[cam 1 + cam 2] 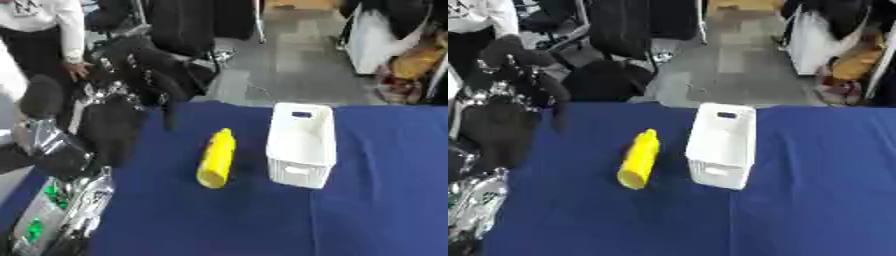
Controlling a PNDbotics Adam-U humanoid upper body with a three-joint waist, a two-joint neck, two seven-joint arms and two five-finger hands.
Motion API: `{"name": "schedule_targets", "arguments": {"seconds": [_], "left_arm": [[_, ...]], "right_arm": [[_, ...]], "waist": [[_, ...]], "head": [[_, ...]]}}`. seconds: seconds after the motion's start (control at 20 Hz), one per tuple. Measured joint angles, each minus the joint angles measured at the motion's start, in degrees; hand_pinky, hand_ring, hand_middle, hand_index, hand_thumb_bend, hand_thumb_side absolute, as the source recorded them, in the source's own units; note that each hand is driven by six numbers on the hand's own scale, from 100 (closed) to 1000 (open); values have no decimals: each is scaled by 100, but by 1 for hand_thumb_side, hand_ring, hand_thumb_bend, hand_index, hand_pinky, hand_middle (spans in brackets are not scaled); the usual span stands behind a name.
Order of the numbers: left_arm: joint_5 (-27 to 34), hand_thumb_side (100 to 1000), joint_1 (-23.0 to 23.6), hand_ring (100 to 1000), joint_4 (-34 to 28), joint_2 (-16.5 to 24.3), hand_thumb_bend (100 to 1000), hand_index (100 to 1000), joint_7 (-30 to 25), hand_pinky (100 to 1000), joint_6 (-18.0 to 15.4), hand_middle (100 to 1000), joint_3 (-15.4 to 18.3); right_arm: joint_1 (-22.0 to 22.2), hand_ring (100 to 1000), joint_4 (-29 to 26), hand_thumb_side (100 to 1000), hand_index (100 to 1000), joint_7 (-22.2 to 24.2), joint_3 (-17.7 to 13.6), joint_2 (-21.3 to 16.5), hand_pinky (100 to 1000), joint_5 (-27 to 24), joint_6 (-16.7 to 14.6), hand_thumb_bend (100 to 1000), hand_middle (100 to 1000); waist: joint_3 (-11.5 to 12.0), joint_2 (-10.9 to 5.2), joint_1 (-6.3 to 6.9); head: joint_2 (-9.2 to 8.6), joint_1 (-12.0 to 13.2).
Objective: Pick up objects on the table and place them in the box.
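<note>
Lying beside the white box (302, 145), a yellow bottle (216, 158); left hand (131, 100) relaxed, empty.

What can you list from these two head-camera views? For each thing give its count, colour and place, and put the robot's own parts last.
bottle: one, yellow, lying on its side on the cloth, just left of the box, apart from it.
box: one, white, with handle slots, standing upright near the middle of the table; nothing shows inside it.
tablecloth: one, dark blue, covering the table.
floor: grey, beyond the table's far edge, with dark chairs and clutter on it.
left arm: one, black and silver, along the left edge.
left hand: one, black, raised over the table's far left corner, fingers relaxed, holding nothing.
right hand: not in view.
</note>
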Motion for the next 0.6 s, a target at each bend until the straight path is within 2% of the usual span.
{"name": "schedule_targets", "arguments": {"seconds": [0.4, 0.6], "left_arm": [[0, 1000, 0, 560, 0, 0, 354, 918, -2, 305, 6, 746, 0], [-74, 1000, 7, 555, 0, 1, 350, 948, -15, 273, 52, 768, 4]], "right_arm": [[-1, 279, 0, 1000, 451, -2, 0, 0, 208, 0, 0, 100, 327], [-2, 278, 0, 1000, 450, -3, 0, 1, 209, 0, 3, 100, 327]], "waist": [[-3, -6, 1], [-15, -5, 4]], "head": [[2, 0], [50, 0]]}}
